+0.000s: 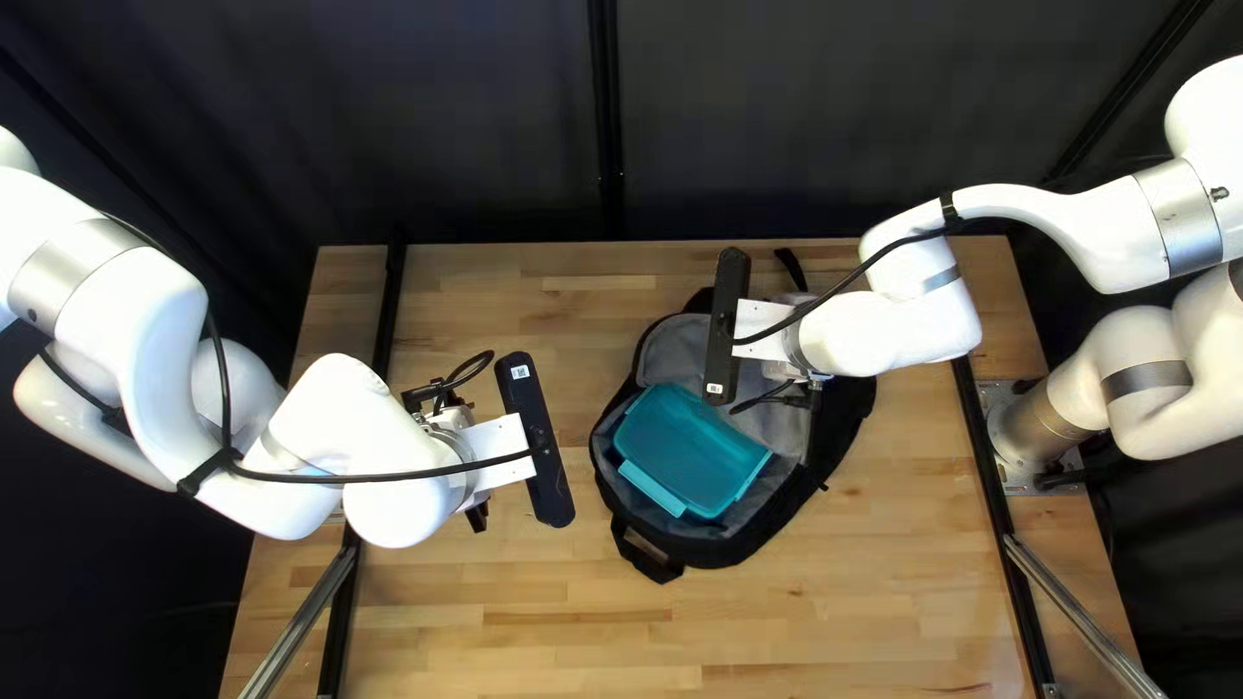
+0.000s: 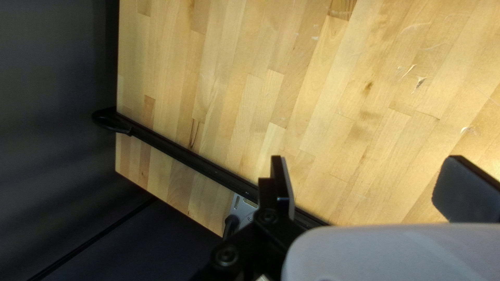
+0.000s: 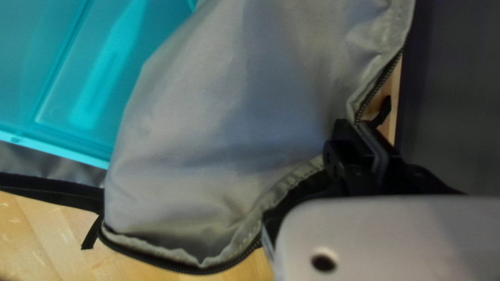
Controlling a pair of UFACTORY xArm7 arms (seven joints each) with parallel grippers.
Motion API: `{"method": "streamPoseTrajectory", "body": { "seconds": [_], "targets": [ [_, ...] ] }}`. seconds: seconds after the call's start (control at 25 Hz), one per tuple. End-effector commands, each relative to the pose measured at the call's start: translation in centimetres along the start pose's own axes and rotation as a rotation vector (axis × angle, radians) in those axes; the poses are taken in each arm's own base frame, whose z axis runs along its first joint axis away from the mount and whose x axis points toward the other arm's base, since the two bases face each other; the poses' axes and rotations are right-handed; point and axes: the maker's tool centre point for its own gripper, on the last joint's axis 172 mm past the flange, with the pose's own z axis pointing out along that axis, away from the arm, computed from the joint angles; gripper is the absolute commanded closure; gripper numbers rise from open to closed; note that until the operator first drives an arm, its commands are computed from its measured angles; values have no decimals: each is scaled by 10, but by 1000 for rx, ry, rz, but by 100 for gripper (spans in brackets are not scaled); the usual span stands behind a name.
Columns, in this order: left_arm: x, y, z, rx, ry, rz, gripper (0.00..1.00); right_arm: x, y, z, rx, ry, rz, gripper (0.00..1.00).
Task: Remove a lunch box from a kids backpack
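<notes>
In the top left view, the black backpack [image 1: 842, 434] lies unzipped, showing grey lining, with the teal lunch box [image 1: 693, 447] inside its opening. My right gripper [image 1: 796, 388] is at the backpack's upper right part. Seen from the right wrist, my right gripper [image 3: 364, 139] is shut on the zippered edge of the grey-lined flap [image 3: 224, 119]; the flap hides part of the lunch box [image 3: 94, 78]. My left gripper [image 1: 478, 514] is left of the backpack, mostly hidden under its arm. The left wrist view has my left gripper [image 2: 367, 179] open above bare wood, holding nothing.
The wooden table [image 1: 544, 634] carries black rails along both sides, the left one [image 2: 192, 158] also showing in the left wrist view. Metal bars [image 1: 304, 615] stand near the front corners. A dark curtain [image 1: 453, 117] hangs behind the far edge.
</notes>
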Motion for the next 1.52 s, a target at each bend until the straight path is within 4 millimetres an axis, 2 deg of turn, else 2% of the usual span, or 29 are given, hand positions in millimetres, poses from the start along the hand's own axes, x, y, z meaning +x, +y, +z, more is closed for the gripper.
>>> {"method": "streamPoseTrajectory", "body": {
  "seconds": [0.04,0.8,0.88,0.96,1.2,1.24,1.36,1.52],
  "targets": [
    [0,0,0,0,0,0,0,0,0,0,0,0,0,100],
    [-2,0,1,-14,-7,-18,0,0,0,0,0,0,0,100],
    [5,14,-1,-34,-47,-7,0,0,0,0,0,0,0,100],
    [18,39,-4,-48,-72,19,0,0,0,0,0,0,0,100],
    [43,82,-13,-67,-57,57,0,0,0,0,0,0,0,100],
    [50,94,-13,-74,-45,66,0,0,0,0,0,0,0,100],
    [70,130,-7,-92,-5,87,0,0,0,0,0,0,0,100],
    [86,160,5,-104,59,113,0,0,0,0,0,0,0,100]
  ]
}}
